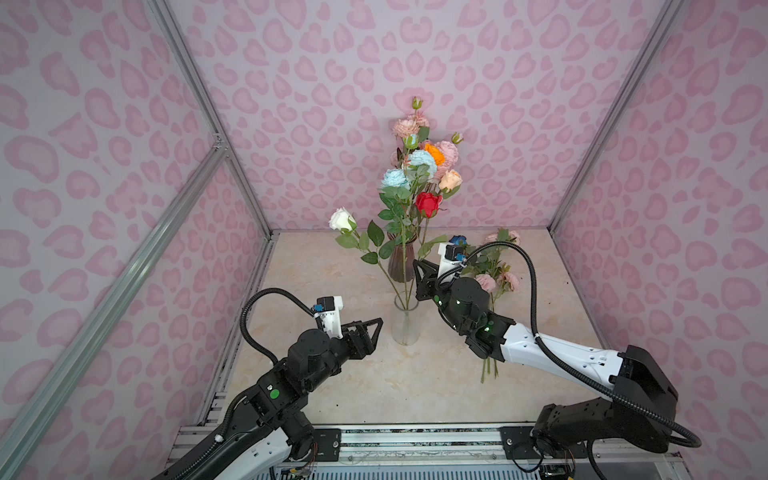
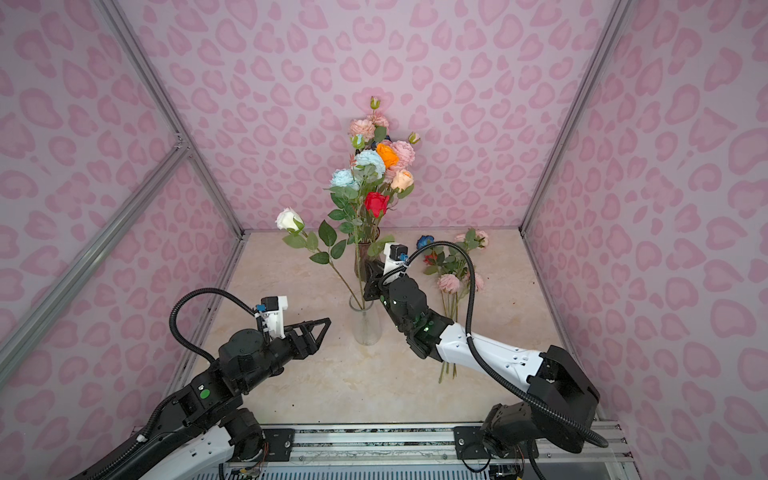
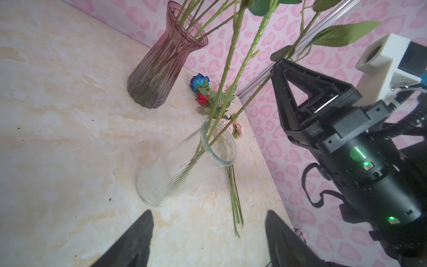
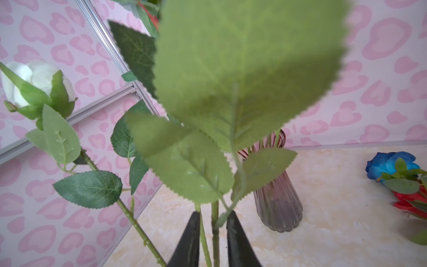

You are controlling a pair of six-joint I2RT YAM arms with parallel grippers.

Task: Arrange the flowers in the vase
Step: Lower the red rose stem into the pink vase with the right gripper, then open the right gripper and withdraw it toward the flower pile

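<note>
A clear ribbed glass vase (image 1: 405, 328) (image 2: 365, 328) (image 3: 184, 166) stands mid-table. It holds a white rose (image 1: 343, 219) (image 4: 37, 81) leaning left and two more green stems. Behind it a purple vase (image 1: 401, 262) (image 3: 161, 67) (image 4: 277, 203) carries a tall bunch of pink, light blue, orange and peach flowers (image 1: 419, 158) (image 2: 378, 158). My right gripper (image 1: 414, 264) (image 2: 368, 265) (image 4: 213, 216) is above the clear vase's mouth. Its jaws stand slightly apart around one stem, with a gap showing. My left gripper (image 1: 379, 322) (image 2: 328, 321) (image 3: 208, 217) is open and empty, left of the clear vase.
More flowers (image 1: 494, 278) (image 2: 451, 278) lie on the table at the right, partly under my right arm: pink blooms, a blue rose (image 2: 424, 242) (image 3: 199, 81) (image 4: 390, 164) and a red one (image 3: 202, 99). Pink patterned walls with metal rails enclose the table.
</note>
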